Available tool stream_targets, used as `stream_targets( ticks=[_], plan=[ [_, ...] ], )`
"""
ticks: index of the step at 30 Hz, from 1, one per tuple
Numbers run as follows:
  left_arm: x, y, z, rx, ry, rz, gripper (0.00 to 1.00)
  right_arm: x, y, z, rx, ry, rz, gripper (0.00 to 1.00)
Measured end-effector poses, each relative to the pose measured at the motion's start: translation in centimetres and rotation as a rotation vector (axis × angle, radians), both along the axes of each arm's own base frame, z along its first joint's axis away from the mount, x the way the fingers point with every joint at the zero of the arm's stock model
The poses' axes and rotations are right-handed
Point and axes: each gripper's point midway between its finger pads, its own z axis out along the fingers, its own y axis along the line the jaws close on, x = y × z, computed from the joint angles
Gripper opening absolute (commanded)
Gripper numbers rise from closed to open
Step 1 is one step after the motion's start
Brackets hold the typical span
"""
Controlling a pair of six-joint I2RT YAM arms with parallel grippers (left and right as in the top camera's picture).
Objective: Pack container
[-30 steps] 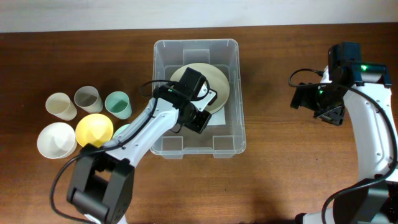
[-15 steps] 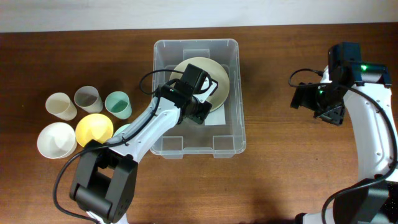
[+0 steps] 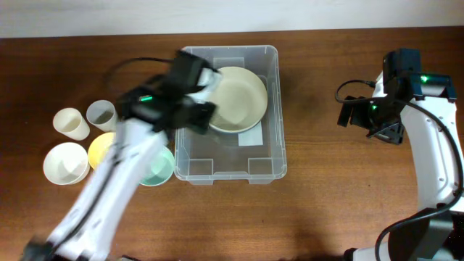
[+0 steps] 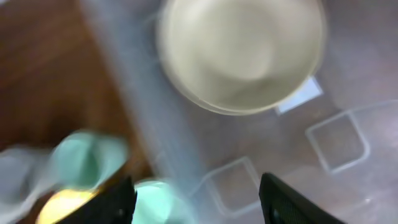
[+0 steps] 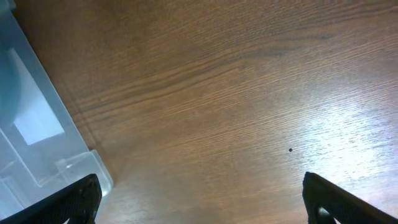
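Observation:
The clear plastic container (image 3: 270,145) stands mid-table, and a cream bowl (image 3: 239,98) lies in its far half. My left gripper (image 3: 190,114) is motion-blurred over the container's left wall. In the left wrist view it (image 4: 199,205) is open and holds nothing, with the cream bowl (image 4: 242,53) ahead on the container's floor (image 4: 339,140). My right gripper (image 3: 380,125) hovers open over bare wood to the right of the container. The right wrist view shows it (image 5: 205,205) empty, with the container's corner (image 5: 37,124) at the left.
Left of the container stand a cream cup (image 3: 67,123), a grey cup (image 3: 100,114), a white bowl (image 3: 64,163), a yellow bowl (image 3: 101,145) partly under my arm, and a mint bowl (image 3: 156,168). A mint cup (image 4: 87,158) shows blurred in the left wrist view.
My left gripper has opened and let go of the cream bowl, which now lies in the container. The left arm has swung up and left. The right arm stays put.

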Motion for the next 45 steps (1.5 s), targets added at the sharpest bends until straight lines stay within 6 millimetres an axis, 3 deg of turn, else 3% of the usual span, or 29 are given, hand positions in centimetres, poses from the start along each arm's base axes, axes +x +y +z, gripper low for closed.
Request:
stream_targets(
  ticks=[2, 6, 15, 19, 23, 28, 31, 40, 45],
  plan=[
    [-0.9, 3.6, 1.8, -0.004, -0.017, 0.101, 0.69, 0.0, 0.0, 0.0, -0.003, 0.000, 0.004, 0.99],
    [-2.4, 10.2, 3.2, 0.000, -0.019, 0.298, 0.69, 0.1, -0.1, 0.0, -0.005, -0.003, 0.008, 0.99],
    [-3.4, 23.0, 2.2, -0.070, -0.004, 0.776, 0.74, 0.1, -0.1, 0.0, -0.006, -0.003, 0.011, 0.99],
    [-2.4, 27.2, 1.4, -0.124, -0.040, 0.899, 0.74, 0.1, -0.1, 0.0, -0.006, -0.003, 0.011, 0.99],
    [-0.1, 29.7, -0.9, -0.143, -0.035, 0.938, 0.73, 0.1, -0.1, 0.0, -0.006, -0.003, 0.011, 0.99],
    [1.1, 31.6, -7.4, -0.150, 0.120, 0.976, 0.74, 0.1, -0.1, 0.0, -0.006, -0.003, 0.011, 0.99],
    [1.2, 32.4, -9.8, -0.160, 0.172, 1.006, 0.74, 0.1, -0.1, 0.0, -0.006, -0.003, 0.011, 0.99],
    [0.2, 36.3, -10.0, -0.223, 0.119, 1.204, 0.73, 0.1, -0.1, 0.0, -0.006, -0.003, 0.011, 0.99],
    [0.3, 37.0, -11.2, -0.232, 0.134, 1.238, 0.73, 0.1, -0.1, 0.0, -0.006, -0.003, 0.011, 0.99]
  ],
)
